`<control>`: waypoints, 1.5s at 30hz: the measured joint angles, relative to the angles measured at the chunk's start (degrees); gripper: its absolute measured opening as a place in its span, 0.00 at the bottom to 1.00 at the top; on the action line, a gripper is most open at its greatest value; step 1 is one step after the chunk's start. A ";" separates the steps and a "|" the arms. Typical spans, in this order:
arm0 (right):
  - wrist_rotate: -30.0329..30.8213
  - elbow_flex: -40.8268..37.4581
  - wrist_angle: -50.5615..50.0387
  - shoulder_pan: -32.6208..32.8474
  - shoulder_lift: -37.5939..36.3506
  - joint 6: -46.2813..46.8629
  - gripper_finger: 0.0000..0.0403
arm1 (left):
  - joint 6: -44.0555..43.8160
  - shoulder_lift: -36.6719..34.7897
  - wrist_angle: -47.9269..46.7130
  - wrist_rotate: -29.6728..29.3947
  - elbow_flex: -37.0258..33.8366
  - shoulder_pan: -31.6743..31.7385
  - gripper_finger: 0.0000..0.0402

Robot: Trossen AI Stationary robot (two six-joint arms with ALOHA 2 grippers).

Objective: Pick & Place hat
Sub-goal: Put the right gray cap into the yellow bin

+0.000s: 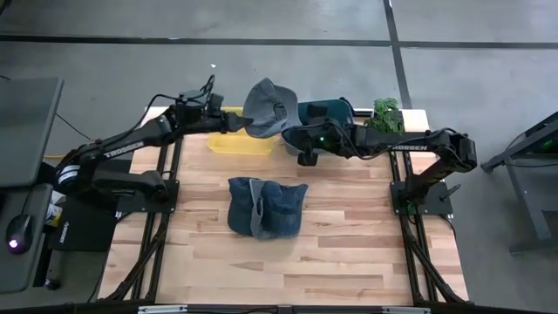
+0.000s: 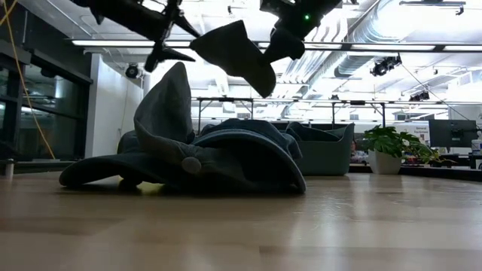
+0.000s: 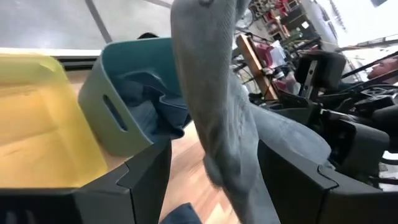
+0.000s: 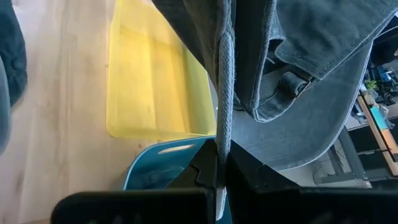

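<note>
A grey brimmed hat (image 1: 268, 106) hangs in the air over the table's far edge, between a yellow tray (image 1: 237, 146) and a teal bin (image 1: 330, 112). My right gripper (image 4: 221, 177) is shut on the hat's brim; it comes in from the right. My left gripper (image 3: 214, 180) reaches in from the left and stands open. The hat's cloth (image 3: 217, 112) hangs down between its two fingers. In the low view the hat (image 2: 237, 53) floats well above the table. A pile of dark blue hats (image 1: 266, 207) rests by its brims on the table's middle. My right gripper pinches the stitched edge of the hat's brim (image 4: 225, 99) between its two shut fingers. The fingers come from the table's right side, slanting slightly down. The hat is lifted clear and hangs from the hold. My left gripper: whether its open fingers (image 3: 298, 180) touch the cloth, I cannot tell.
The teal bin (image 3: 124, 106) holds more dark cloth and stands beside the yellow tray (image 3: 37, 124) at the far edge. A potted plant (image 1: 387, 113) stands at the far right corner. The pile of hats (image 2: 196, 154) fills the table's middle; bare wood lies in front.
</note>
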 joint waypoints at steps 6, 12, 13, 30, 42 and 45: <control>-0.77 0.00 -1.17 -0.98 0.00 0.48 0.01 | -1.78 4.56 3.09 0.48 0.04 0.00 0.59; -1.19 0.00 -2.79 -1.04 0.00 0.55 0.01 | -1.81 5.58 4.30 -0.65 0.04 0.00 0.56; -1.60 0.00 -2.97 -1.04 0.00 0.59 0.01 | -1.82 5.58 4.38 -0.98 0.04 0.00 0.54; -1.56 0.00 -2.97 -1.04 0.02 0.66 0.01 | -1.96 5.60 7.47 0.27 0.07 0.00 0.03; 3.73 0.02 -2.93 -1.00 -0.35 2.01 0.32 | -0.74 5.62 7.27 0.26 0.07 0.00 0.02; 3.08 0.02 -4.29 -0.98 -1.49 5.37 0.40 | 1.38 5.62 6.77 -0.43 0.07 0.00 0.02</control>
